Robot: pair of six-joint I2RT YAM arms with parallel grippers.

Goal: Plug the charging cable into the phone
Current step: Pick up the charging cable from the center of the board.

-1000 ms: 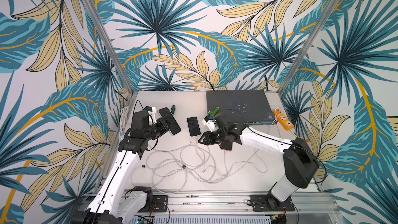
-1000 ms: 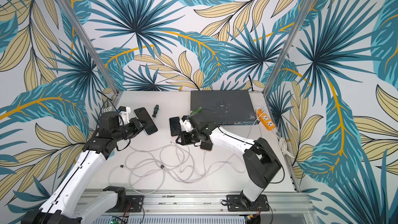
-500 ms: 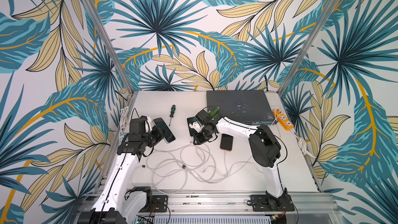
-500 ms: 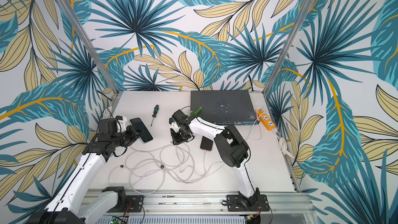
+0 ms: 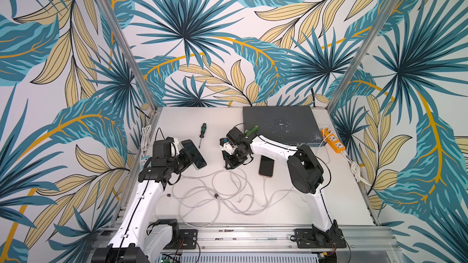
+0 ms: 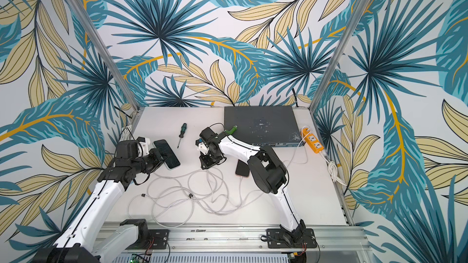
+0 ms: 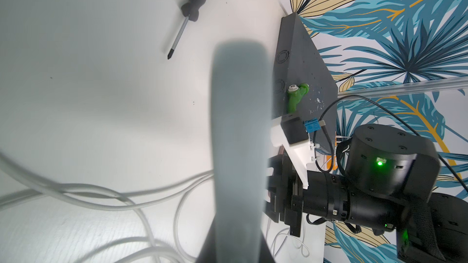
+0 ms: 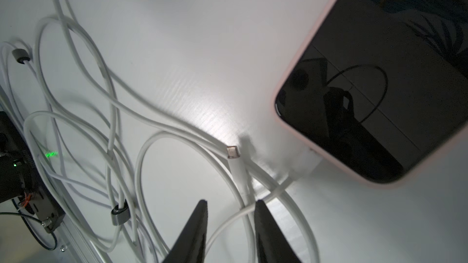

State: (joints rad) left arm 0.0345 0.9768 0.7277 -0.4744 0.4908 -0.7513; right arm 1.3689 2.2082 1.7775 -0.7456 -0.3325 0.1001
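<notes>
Nearest the rail, white charging cables point(image 5: 215, 195) sprawled in loose rubbery loops over the matte white tabletop point(image 5: 177, 120). A loose plug point(image 8: 232, 152), a short white stem with a squared metal tip, lay just ahead of the right end effector point(image 8: 230, 202), whose dark tapered fingers point(image 8: 195, 223) stood apart, clamped on nothing. Just beside it lay a pink-cased phone point(image 5: 266, 165), glossy black glass up, and that one already had a white plug seated in its near edge. Across the tangle, the left end effector point(image 5: 187, 160) was closed on the edge of a second phone point(image 5: 194, 153), a slim dark slab with rounded corners, no cable visibly in it. So, by the look of it: one handset wired, the held one not, with picking up the loose plug, lining it up and pushing it home all left. Farther back lay a green-handled screwdriver point(image 5: 201, 134) with a thin steel shaft, then a flat grey metal box point(image 5: 281, 125), scuffed on top, and an orange power strip point(image 5: 333, 140) beside it.
</notes>
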